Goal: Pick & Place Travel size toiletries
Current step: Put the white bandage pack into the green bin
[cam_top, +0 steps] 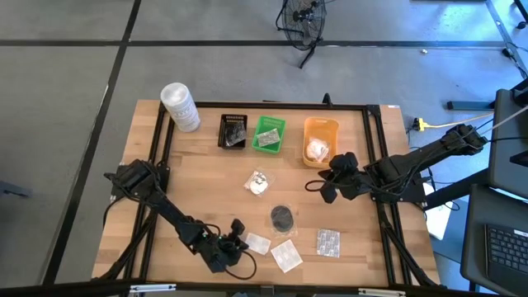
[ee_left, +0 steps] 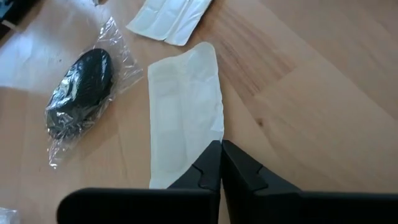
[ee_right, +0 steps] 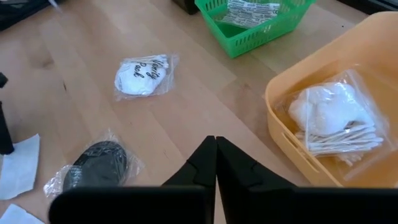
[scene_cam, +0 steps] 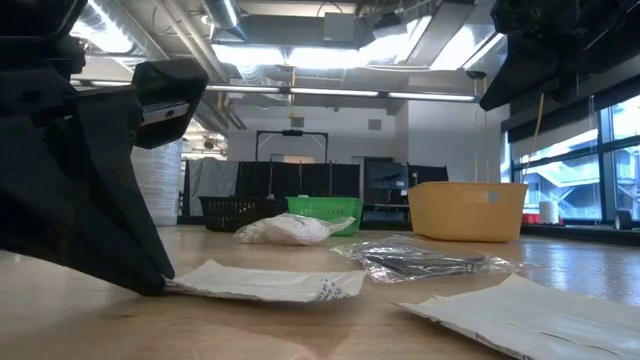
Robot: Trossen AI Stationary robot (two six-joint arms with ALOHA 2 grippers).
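Pinching the near edge of a flat white sachet [ee_left: 185, 118], the closed left tool [ee_left: 221, 163] has it stretching lengthwise ahead, nearer than the closed, empty right tool [ee_right: 215, 158].

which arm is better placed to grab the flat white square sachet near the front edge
Left. The left gripper, shut, already touches the smaller flat white sachet beside the square one; the right gripper, also shut, hangs by the orange plastic tray.

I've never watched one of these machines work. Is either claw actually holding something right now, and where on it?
The left gripper is pinched shut on the near edge of a flat white sachet lying on the table. The right gripper is shut and holds nothing.
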